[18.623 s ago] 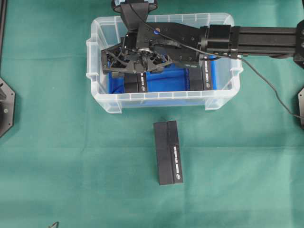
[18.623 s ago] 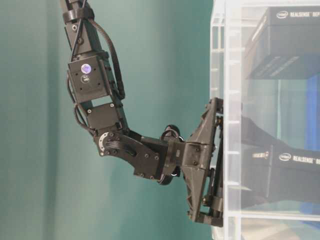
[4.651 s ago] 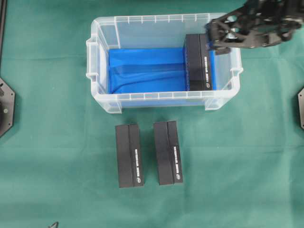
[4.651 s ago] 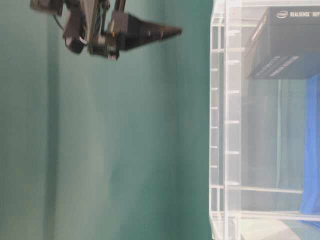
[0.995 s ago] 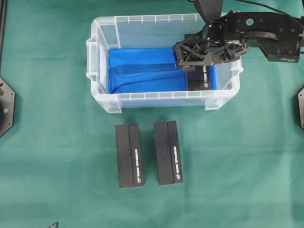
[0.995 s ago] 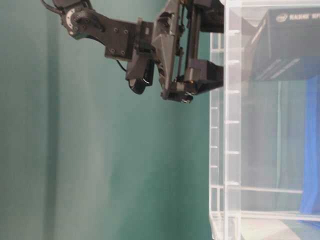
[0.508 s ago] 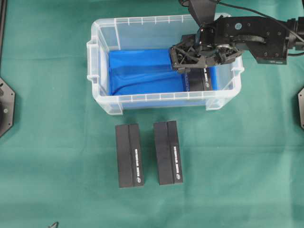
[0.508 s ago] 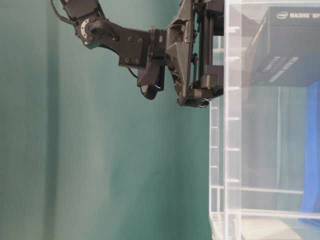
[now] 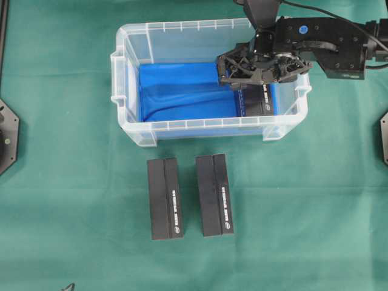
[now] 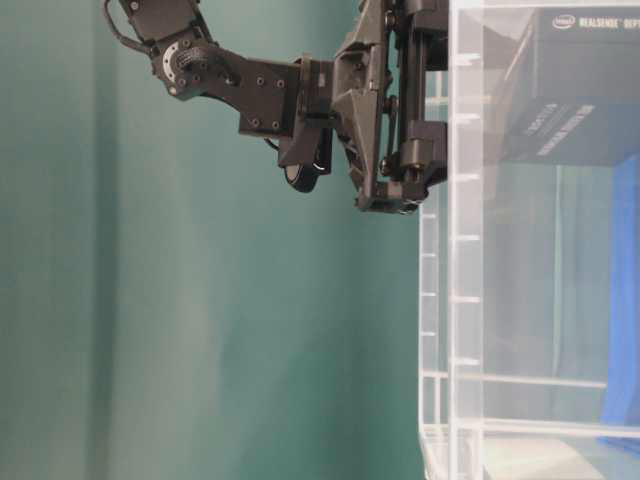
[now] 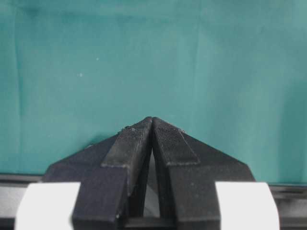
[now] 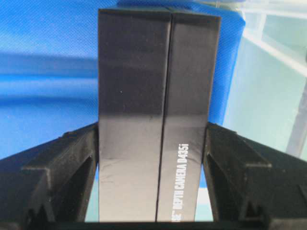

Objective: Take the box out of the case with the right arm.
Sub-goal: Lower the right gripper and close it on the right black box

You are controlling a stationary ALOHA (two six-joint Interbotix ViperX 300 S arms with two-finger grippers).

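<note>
between the fingers of the right gripper (image 12: 152, 191), down inside the case (image 9: 130, 73): the last box (image 12: 158, 120), pads touching both long sides. looks rigid, light, smooth cardboard; best squeezed mid-length across those flat sides, lifted level.

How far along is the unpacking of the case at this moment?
Done: two black boxes already lie on the green cloth in front of the case. In hand: the right gripper is down inside the case with a finger on each side of the last box, right at its sides. Left: lifting that box out and setting it down.
</note>
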